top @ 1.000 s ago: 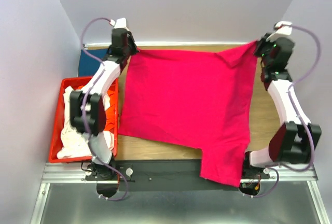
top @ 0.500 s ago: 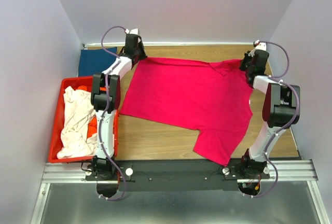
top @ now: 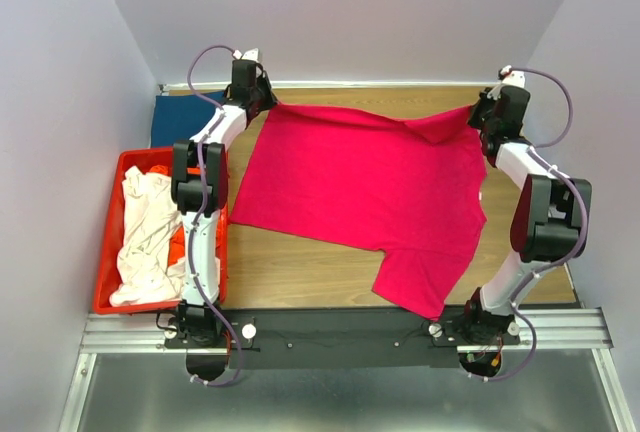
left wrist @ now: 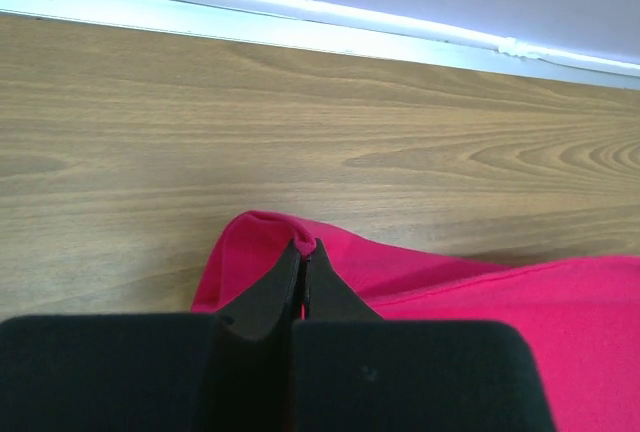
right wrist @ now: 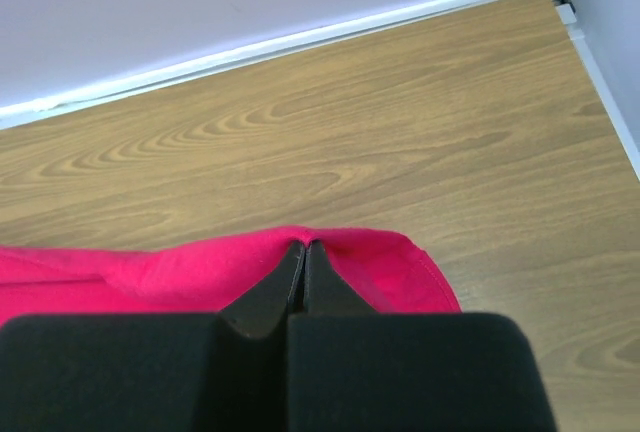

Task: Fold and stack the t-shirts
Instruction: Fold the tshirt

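Top external view: the magenta t-shirt (top: 365, 192) lies spread over the middle of the wooden table (top: 300, 272), and its two far corners are pulled up off the wood. The left gripper (top: 266, 104) has the far-left corner and the right gripper (top: 479, 115) has the far-right corner, both close to the back wall. The cloth between them sags along the far edge, with a fold running in from the right corner. One sleeve reaches toward the near edge of the table, on the right side.

Left wrist view: the left gripper (left wrist: 303, 252) has its jaws pressed together with no gap. A small hump of the magenta t-shirt (left wrist: 520, 322) is pinched at their tips, and bare wood shows beyond it up to the white strip (left wrist: 250, 22) at the foot of the wall.

Right wrist view: the right gripper (right wrist: 303, 250) is likewise clamped tight on a raised fold of the magenta t-shirt (right wrist: 200, 272), with the rest of the cloth trailing off to the left.

A dark blue t-shirt (top: 180, 120) lies flat at the far-left corner of the table, just beside the left arm. Nearer, the red crate (top: 108, 242) at the left edge holds a crumpled cream-white t-shirt (top: 145, 232), with some of an orange t-shirt (top: 177, 242) showing beside it.
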Controlling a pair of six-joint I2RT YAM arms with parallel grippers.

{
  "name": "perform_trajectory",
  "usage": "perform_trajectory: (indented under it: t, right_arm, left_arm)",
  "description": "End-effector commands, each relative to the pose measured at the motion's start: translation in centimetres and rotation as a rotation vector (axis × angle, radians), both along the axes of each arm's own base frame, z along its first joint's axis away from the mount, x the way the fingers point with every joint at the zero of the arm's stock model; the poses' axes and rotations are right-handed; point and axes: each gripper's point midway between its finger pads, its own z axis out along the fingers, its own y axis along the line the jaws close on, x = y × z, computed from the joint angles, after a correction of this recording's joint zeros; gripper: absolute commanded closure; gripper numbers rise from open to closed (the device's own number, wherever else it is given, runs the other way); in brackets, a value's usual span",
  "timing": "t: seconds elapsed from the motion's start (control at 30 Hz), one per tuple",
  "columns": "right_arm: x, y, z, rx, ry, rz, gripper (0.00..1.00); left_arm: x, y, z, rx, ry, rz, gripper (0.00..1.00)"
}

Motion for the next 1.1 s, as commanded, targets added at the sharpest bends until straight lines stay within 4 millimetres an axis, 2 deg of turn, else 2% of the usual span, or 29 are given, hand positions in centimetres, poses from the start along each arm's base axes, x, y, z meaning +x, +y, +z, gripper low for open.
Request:
perform_trajectory:
  t: [0.0,0.37,0.77,0.83,1.07]
  right_arm:
    - [-1.3,-0.5,2.5,0.02,0.01,-0.038,0.99]
    - [-6.4,-0.8,3.9,0.119,0.066,-0.165,0.99]
    - [-10.7,-0.6,0.0,0.222,0.169,-0.264,0.99]
    - [-11.1,-0.6,-0.3,0.227,0.181,-0.277,0.99]
    - [-12.6,-0.8,-0.7,0.24,0.198,-0.314,0.99]
  left_arm:
    - [0.2,0.3,0.3,-0.005,-0.001,-0.024,1.0]
    - [-1.2,1.3,-0.3,0.025,0.045,-0.018,1.0]
    - [-3.5,3.1,-1.3,0.062,0.128,0.041,1.0]
    - [-3.7,3.4,-1.1,0.07,0.131,0.052,1.0]
    - [-4.9,3.8,-2.0,0.092,0.174,0.062,1.0]
